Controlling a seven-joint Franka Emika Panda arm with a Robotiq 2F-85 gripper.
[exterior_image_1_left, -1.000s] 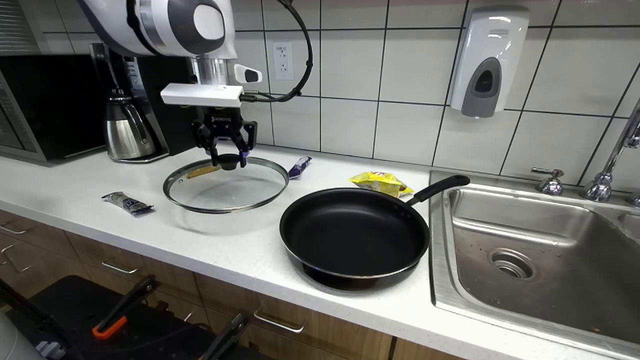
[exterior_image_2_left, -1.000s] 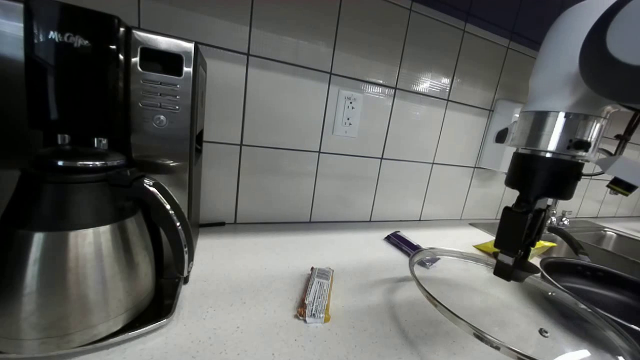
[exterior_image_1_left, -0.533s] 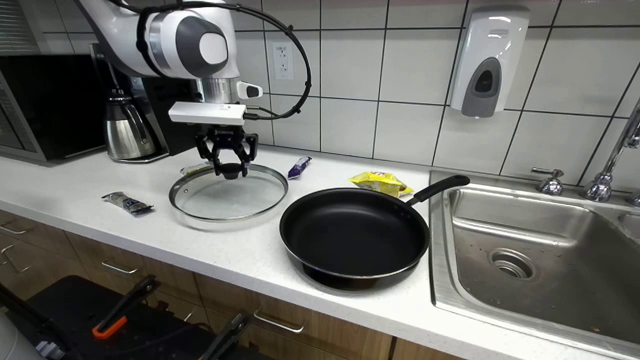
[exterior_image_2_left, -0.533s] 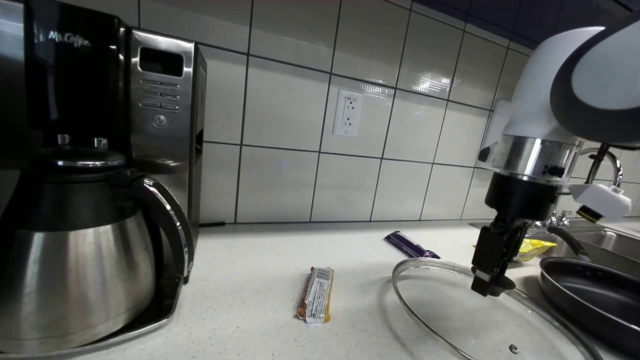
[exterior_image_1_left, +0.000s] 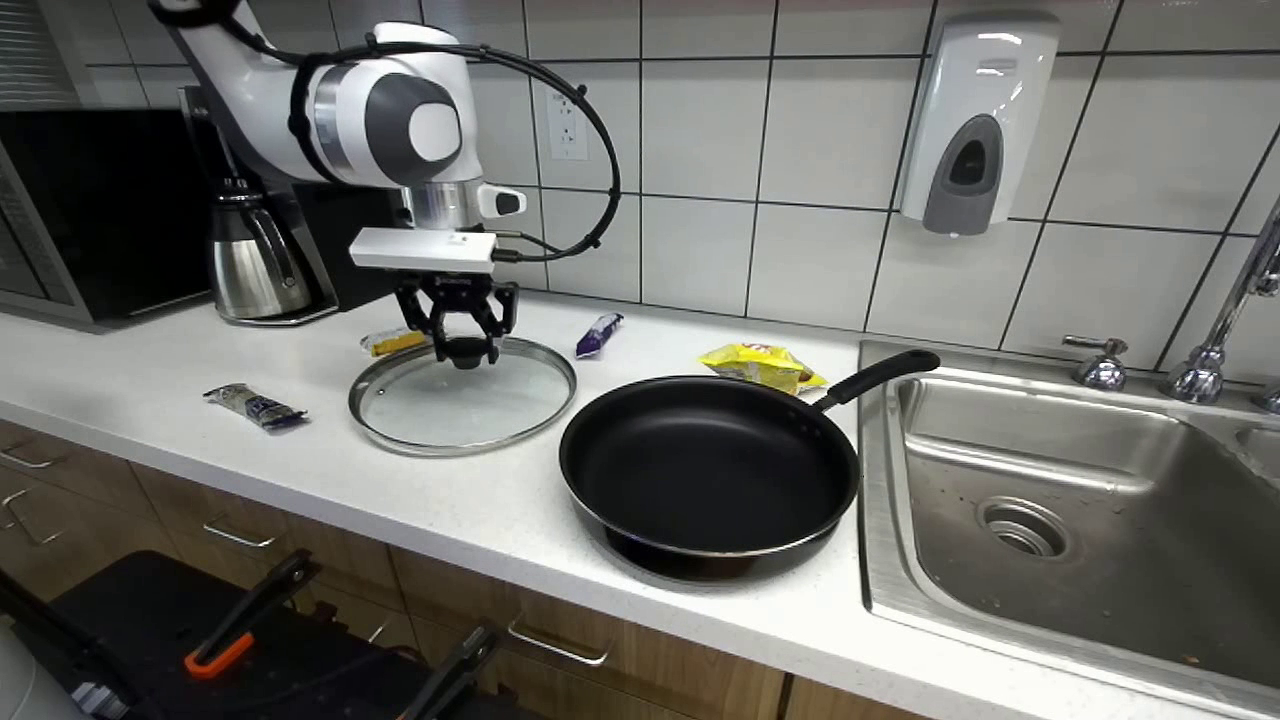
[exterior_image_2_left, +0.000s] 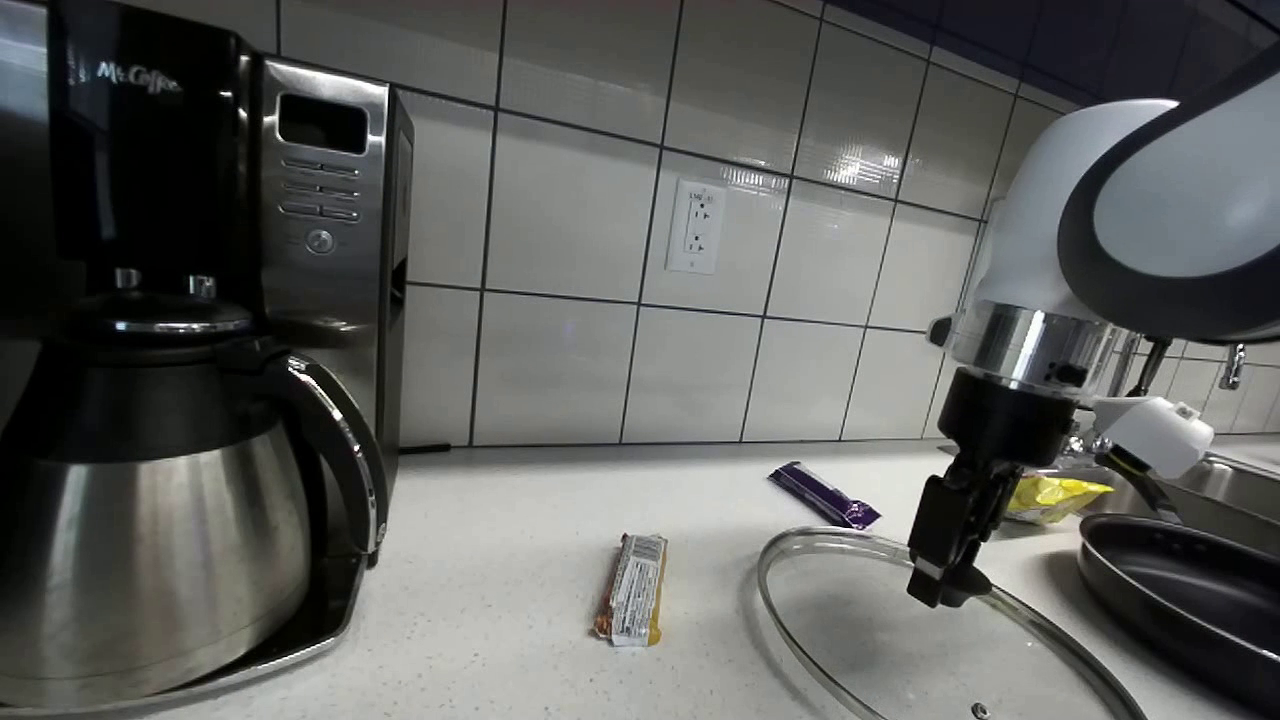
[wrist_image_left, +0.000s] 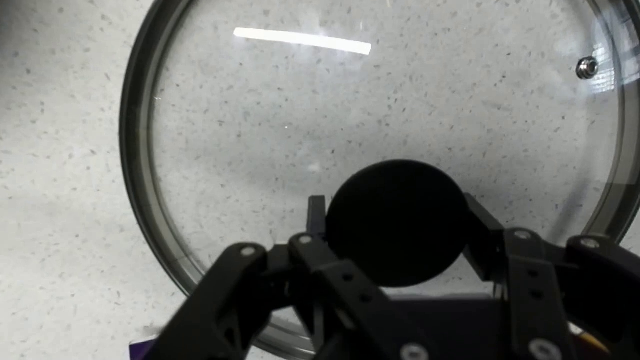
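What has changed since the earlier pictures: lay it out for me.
The pincer and the glass lid it holds by the black knob have moved down toward the countertop; whether the lid touches it, I can't tell. Nothing was taken hold of or let go. The frying pan, yellow bag and purple packet stayed put.

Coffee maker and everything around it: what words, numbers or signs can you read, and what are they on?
"Mr. Coffee", on the coffee maker.
Too small to read: print by its buttons, on the gold-edged snack bar and wall outlet.
Too blurred: print on the yellow snack bag, silver wrapper and end effector.
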